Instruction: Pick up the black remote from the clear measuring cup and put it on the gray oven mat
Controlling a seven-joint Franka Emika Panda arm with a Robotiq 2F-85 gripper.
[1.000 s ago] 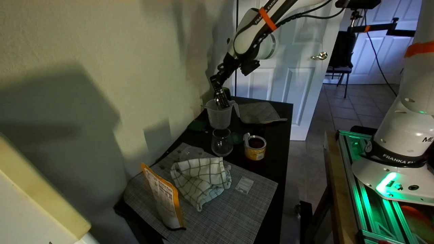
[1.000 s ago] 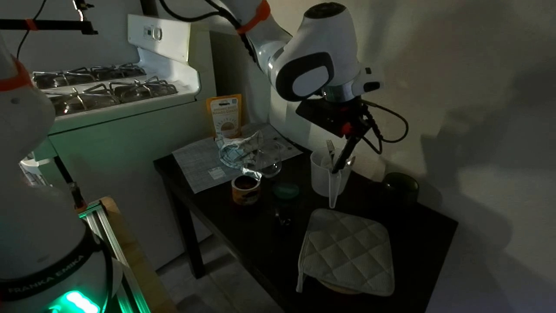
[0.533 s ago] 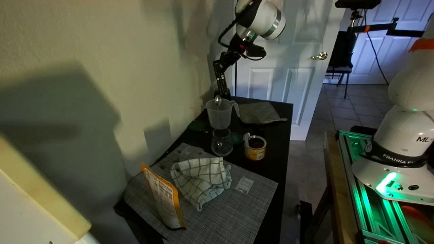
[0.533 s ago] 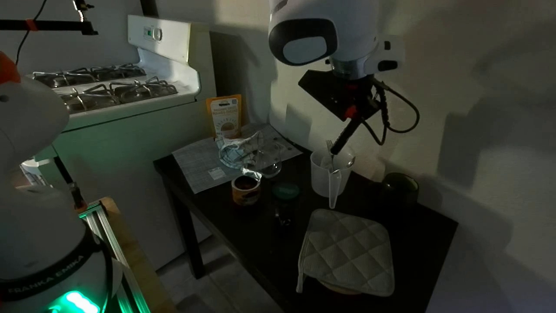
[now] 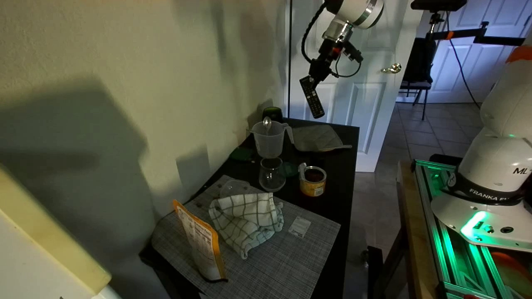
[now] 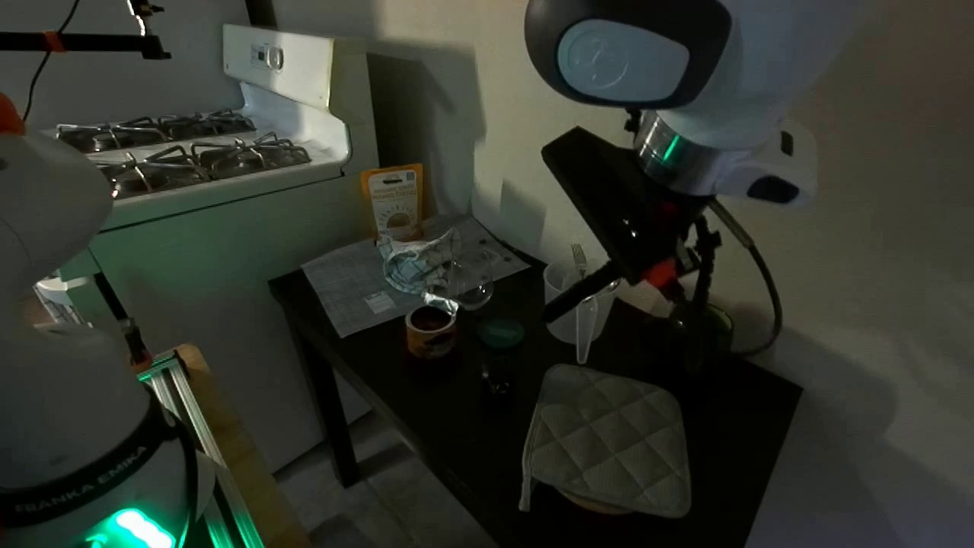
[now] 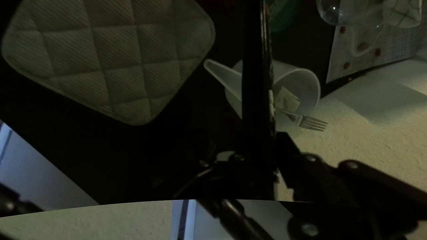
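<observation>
Hanging tilted in midair from the pincer (image 5: 314,82), the remote (image 5: 314,100) is grasped near its upper end. It is slim and black, with rows of buttons. Open air separates it from the cup (image 5: 269,145) beside the oven mat (image 6: 612,441), itself near an edge of the bench (image 6: 456,426).

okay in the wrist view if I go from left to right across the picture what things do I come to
Gray oven mat, black remote, fork, gray placemat. I left out the measuring cup: it shows on both sides of the remote, so its place is unclear.
</observation>
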